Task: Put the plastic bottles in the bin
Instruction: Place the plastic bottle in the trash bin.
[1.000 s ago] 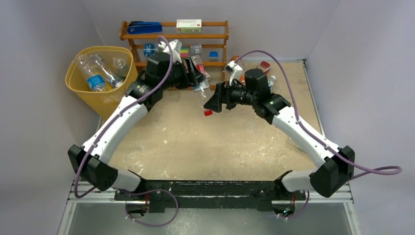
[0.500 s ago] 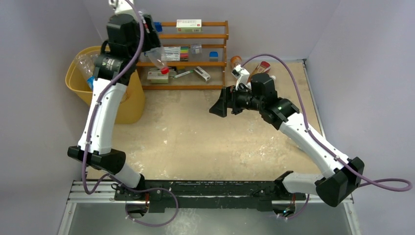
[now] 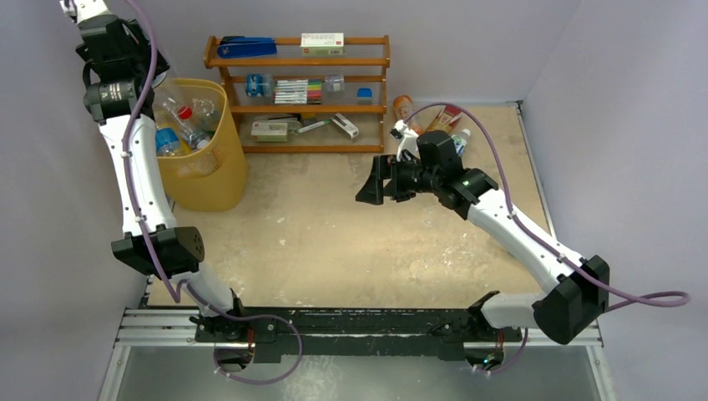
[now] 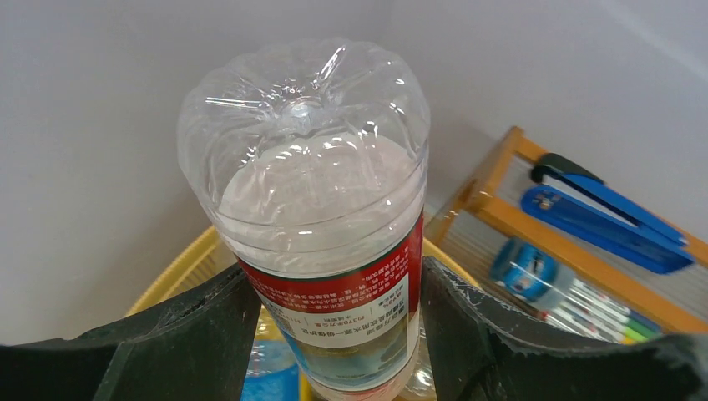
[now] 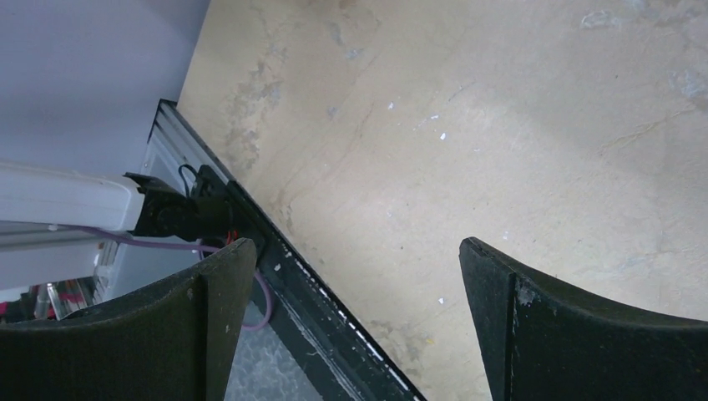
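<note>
Your wrist views: left gripper point(image 4: 338, 313) clamps clear red-labelled plastic bottle point(image 4: 309, 167) above yellow mesh bin point(image 4: 179, 271); right gripper point(image 5: 355, 251) wide apart.

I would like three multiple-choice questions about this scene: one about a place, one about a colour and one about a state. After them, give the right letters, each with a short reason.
1. Where is the bottle that the left tool holds?
A. On the rack's top shelf
B. On the rack's bottom shelf
C. Above the bin

2. What is the main colour of its label?
A. Blue
B. Red
C. Yellow

3. In what state is the right tool?
A. Open and empty
B. Shut on a bottle
C. Shut on a stapler

Answers:
1 C: the left wrist view shows the bin's yellow rim below the held bottle.
2 B: the band around the bottle is red, with white print.
3 A: its jaws stand wide apart, with only bare table between them.
</note>
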Action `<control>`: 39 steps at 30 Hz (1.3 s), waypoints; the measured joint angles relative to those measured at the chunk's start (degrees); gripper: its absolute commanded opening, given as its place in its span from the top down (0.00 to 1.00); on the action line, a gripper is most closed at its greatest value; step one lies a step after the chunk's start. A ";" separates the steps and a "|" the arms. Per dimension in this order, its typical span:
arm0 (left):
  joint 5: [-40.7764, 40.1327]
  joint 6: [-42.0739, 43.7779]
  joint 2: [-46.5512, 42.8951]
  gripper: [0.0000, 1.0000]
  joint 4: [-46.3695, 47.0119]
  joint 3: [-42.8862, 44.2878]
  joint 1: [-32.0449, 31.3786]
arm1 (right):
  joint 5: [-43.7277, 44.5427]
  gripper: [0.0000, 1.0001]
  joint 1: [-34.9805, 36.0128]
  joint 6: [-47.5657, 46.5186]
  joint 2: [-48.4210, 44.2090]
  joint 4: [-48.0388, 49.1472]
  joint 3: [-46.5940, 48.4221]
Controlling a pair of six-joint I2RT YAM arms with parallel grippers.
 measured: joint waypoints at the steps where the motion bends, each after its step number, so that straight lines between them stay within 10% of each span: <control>1: 0.31 0.00 0.26 0.35 0.20 -0.42 1.29 | -0.24 0.06 0.00 0.31 0.61 0.09 -0.15; 39: 15.96 -5.75 -5.49 0.13 -1.11 -14.27 3.65 | 0.87 0.03 2.40 2.40 7.65 1.75 3.23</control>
